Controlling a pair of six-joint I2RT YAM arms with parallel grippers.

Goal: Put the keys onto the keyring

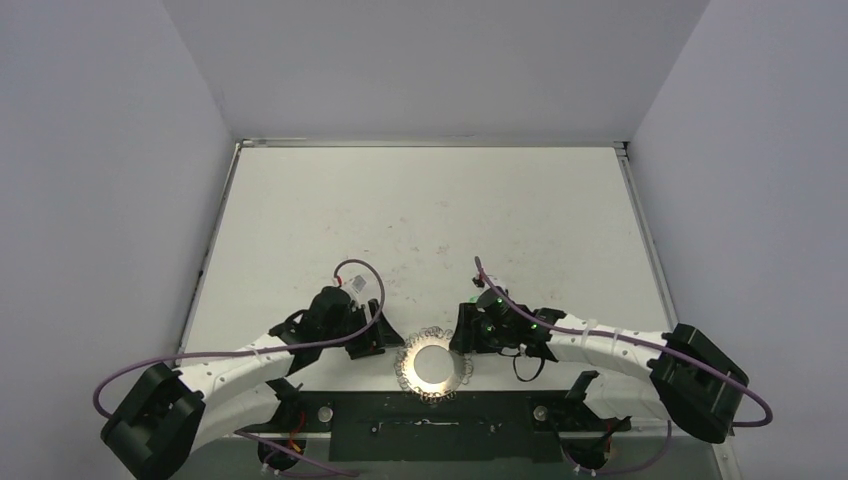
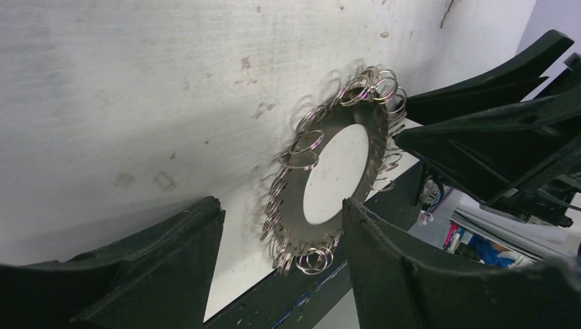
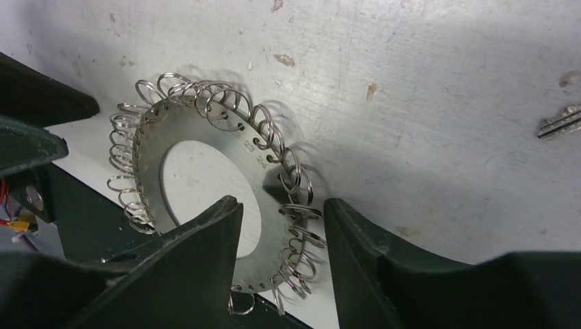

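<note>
Overhead and close wrist views share the keyring (image 3: pixel 192 123).

Left arm (image 1: pixel 235 368) and right arm (image 1: pixel 610 345): white links, black joint housings. A purple cable (image 1: pixel 356 263) ran along each (white ties (image 1: pixel 590 326) held it down). Left gripper (image 2: pixel 281 205) and right gripper (image 3: pixel 281 202) had black, wedge-shaped fingers (image 2: pixel 411 274). Green lights (image 1: pixel 487 300) glowed on right wrist.

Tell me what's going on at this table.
The left gripper and right gripper flank the keyring, which lies flat at the near edge of the table. Each straddles its fringed rim from its own side, jaws open, not clamped on it. What looks like a key lies on the table apart from the ring, not yet on it.
</note>
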